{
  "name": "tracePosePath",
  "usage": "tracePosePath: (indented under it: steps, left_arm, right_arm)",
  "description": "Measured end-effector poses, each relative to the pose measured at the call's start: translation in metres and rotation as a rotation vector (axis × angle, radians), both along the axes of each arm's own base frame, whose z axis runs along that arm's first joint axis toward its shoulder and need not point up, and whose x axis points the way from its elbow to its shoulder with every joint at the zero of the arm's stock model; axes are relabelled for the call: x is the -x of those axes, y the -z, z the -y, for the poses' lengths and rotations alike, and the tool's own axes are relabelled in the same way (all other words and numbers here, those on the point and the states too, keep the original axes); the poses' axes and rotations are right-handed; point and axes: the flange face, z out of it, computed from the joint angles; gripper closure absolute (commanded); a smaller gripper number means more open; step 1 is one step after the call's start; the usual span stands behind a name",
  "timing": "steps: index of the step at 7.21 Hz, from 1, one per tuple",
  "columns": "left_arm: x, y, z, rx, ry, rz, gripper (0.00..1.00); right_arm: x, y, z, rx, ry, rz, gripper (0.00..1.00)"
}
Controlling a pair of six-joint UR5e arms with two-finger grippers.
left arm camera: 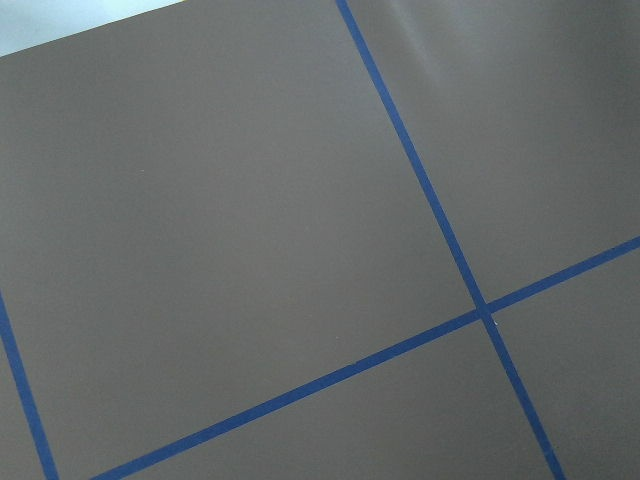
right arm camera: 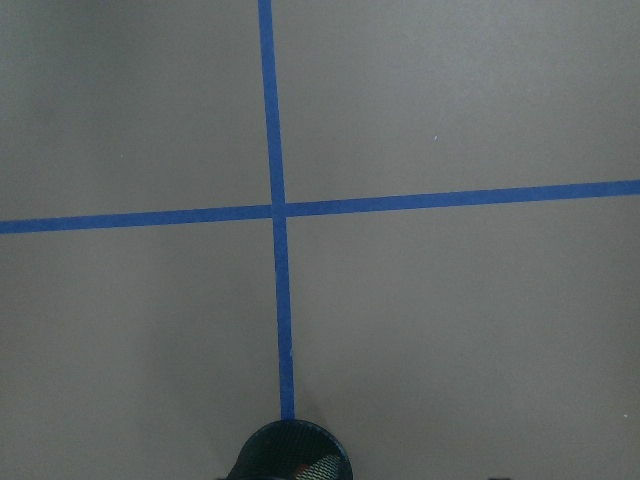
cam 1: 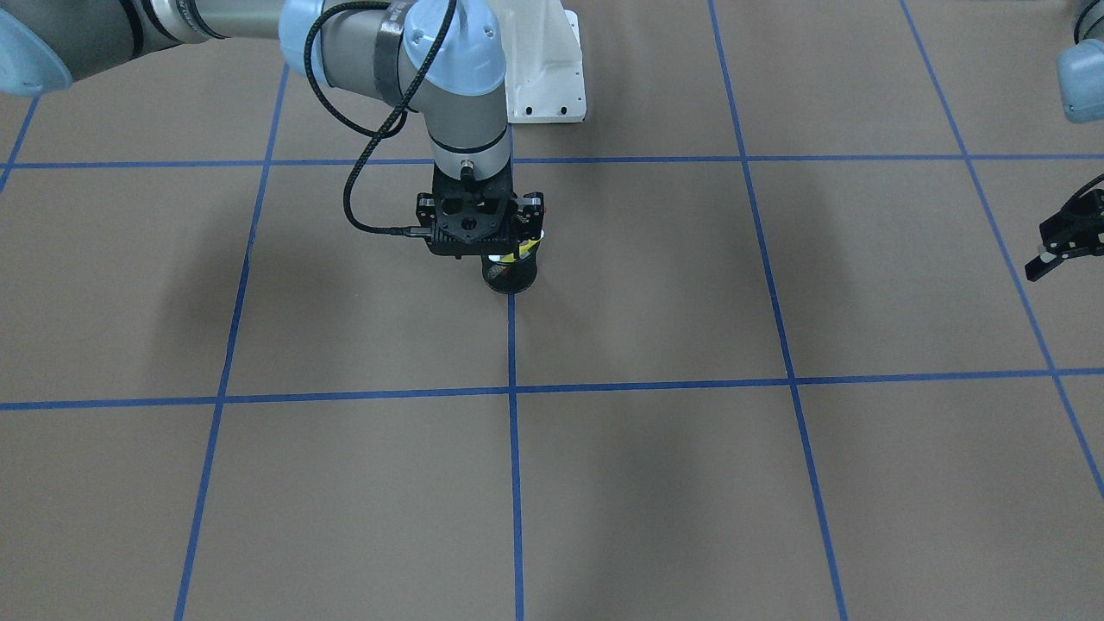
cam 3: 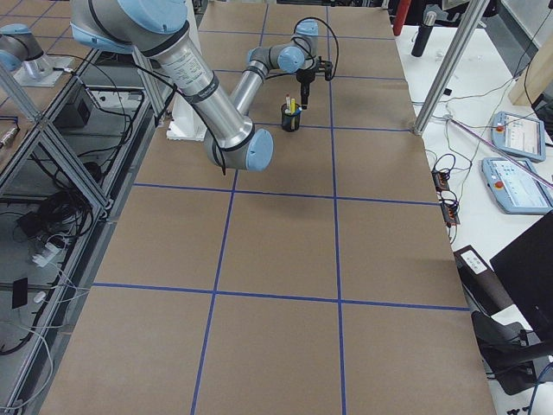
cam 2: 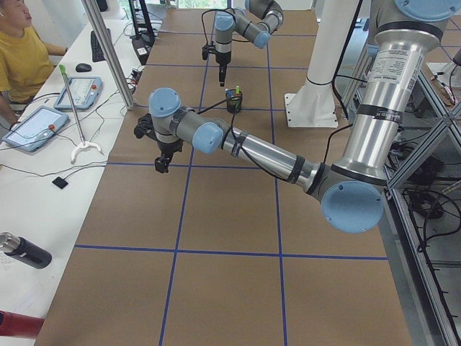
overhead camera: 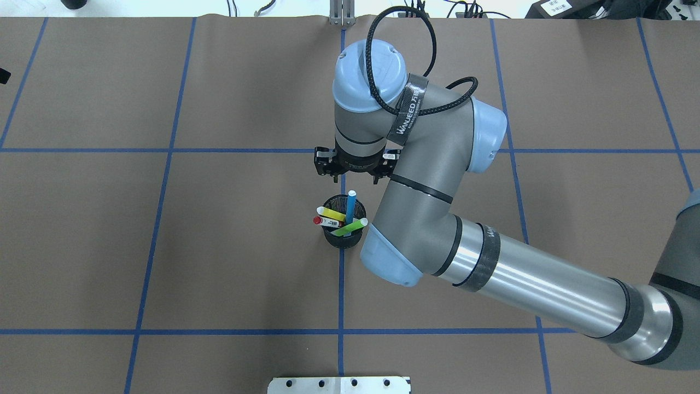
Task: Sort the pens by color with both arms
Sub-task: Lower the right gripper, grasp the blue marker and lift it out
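Note:
A black mesh cup (overhead camera: 343,236) stands on a tape line mid-table and holds the pens: a blue pen (overhead camera: 350,203), a yellow pen (overhead camera: 330,213), a white pen with a red cap (overhead camera: 326,221) and a green pen (overhead camera: 351,226). My right gripper (overhead camera: 354,169) hangs just beyond the cup on its far side, above the pen tops. Its jaws look spread and hold nothing. In the front view it (cam 1: 480,246) hides most of the cup (cam 1: 511,278). The cup's rim (right arm camera: 290,455) shows at the bottom of the right wrist view. My left gripper (cam 1: 1063,246) hovers far off at the table's left end, open and empty.
The white pedestal (cam 1: 543,69) stands at the robot's side of the table. Blue tape lines (overhead camera: 341,290) divide the brown surface into squares. An operator (cam 2: 21,50) sits at a side desk with tablets (cam 2: 32,126). The left wrist view shows only bare table and tape.

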Motion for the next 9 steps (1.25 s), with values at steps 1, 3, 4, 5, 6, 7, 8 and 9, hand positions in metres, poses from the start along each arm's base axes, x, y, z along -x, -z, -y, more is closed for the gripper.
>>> tracePosePath:
  steps: [1,3,4,5,6,7,8,9]
  left_arm:
    - [0.0,0.0,0.0,0.0,0.0,0.0,0.0]
    - [0.0,0.0,0.0,0.0,0.0,0.0,0.0]
    - [0.0,0.001,0.0,-0.002,0.0,0.0,0.0]
    - [0.0,0.001,0.0,-0.002,0.0,0.0,0.0]
    - [0.0,0.002,0.0,-0.003,0.0,-0.001,0.0]
    - [0.0,0.002,0.0,-0.003,0.0,-0.001,0.0]
    - [0.0,0.001,0.0,-0.003,0.0,0.0,0.0]
    - [0.0,0.001,0.0,-0.002,0.0,0.0,0.0]
  right_arm:
    - [0.007,-0.003,-0.003,0.0,0.014,-0.008,0.43]
    - [0.015,-0.009,-0.006,0.004,0.033,-0.018,0.47]
    - [0.018,-0.011,-0.005,0.007,0.038,-0.022,0.49]
    - [0.02,-0.012,-0.005,0.004,0.044,-0.025,0.52]
    - [0.021,-0.013,-0.004,-0.003,0.054,-0.027,0.56]
    - [0.022,-0.014,-0.004,-0.009,0.06,-0.028,0.59]
    - [0.022,-0.014,-0.004,-0.012,0.063,-0.028,0.59]
    - [0.022,-0.014,-0.004,-0.014,0.065,-0.026,0.59]
